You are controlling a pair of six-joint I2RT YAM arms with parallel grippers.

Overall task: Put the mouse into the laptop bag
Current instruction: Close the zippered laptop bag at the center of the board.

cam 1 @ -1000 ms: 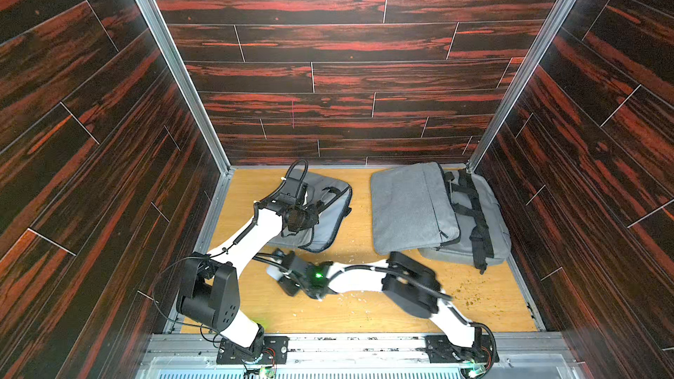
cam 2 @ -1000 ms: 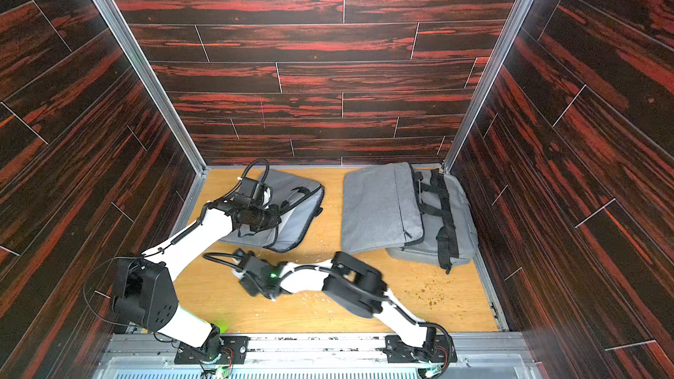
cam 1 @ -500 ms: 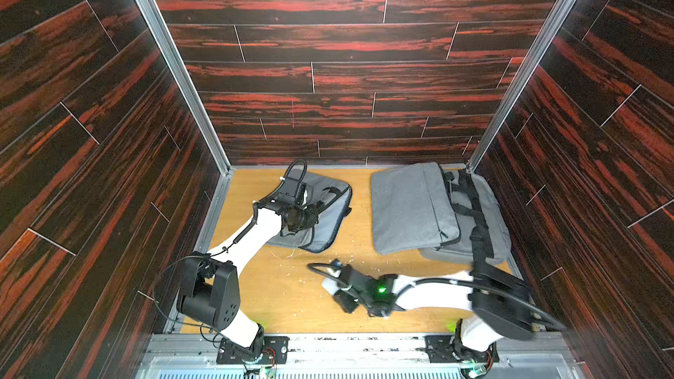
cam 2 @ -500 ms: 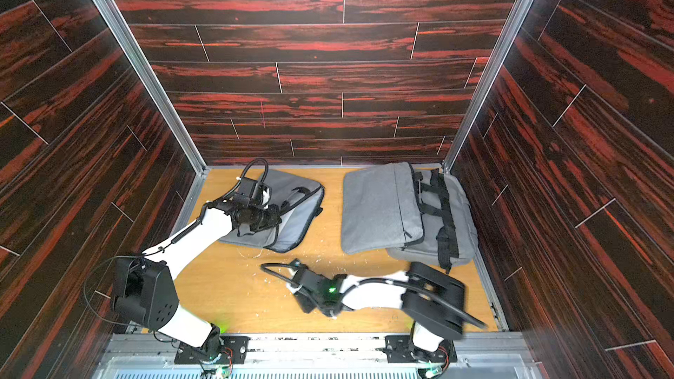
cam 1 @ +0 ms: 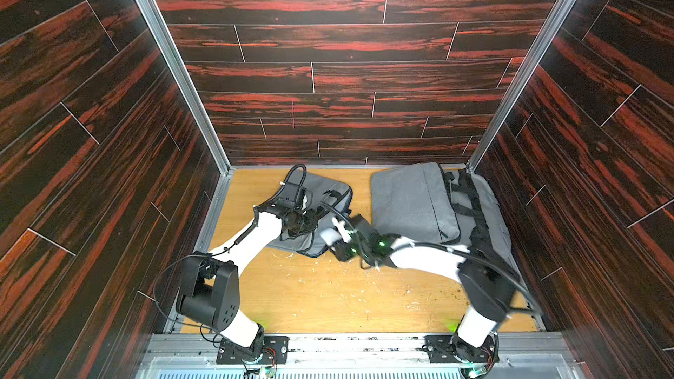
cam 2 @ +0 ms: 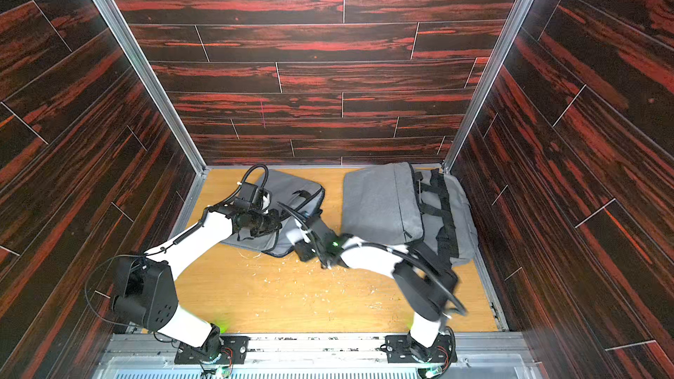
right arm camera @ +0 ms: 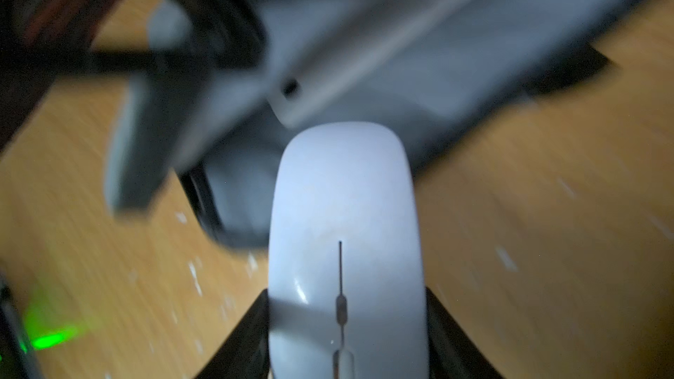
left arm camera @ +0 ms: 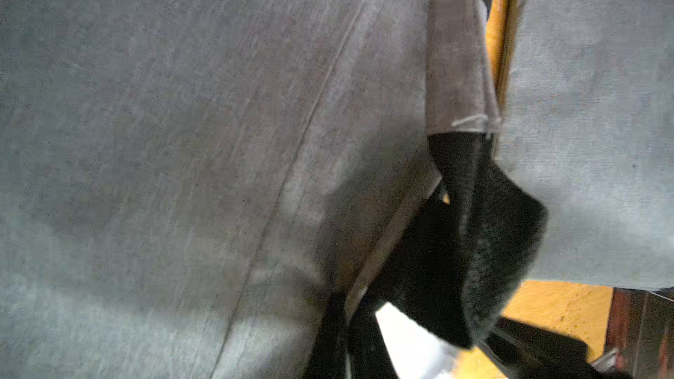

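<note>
White glossy mouse w/ scroll slit, pinched in R gripper; L gripper closed.

Limits: the walls close three sides.

Open room: the front half of the counter is bare but for small flecks, so I can pass there freely.

Back left: the small bag lies here, with my left arm and left hand across its near part.

Back right: the large bag fills the corner.

Gap: a narrow strip of counter runs between the bags. My right hand, gripping the mouse, sits at the strip's near end, just beside the small bag's corner.
</note>
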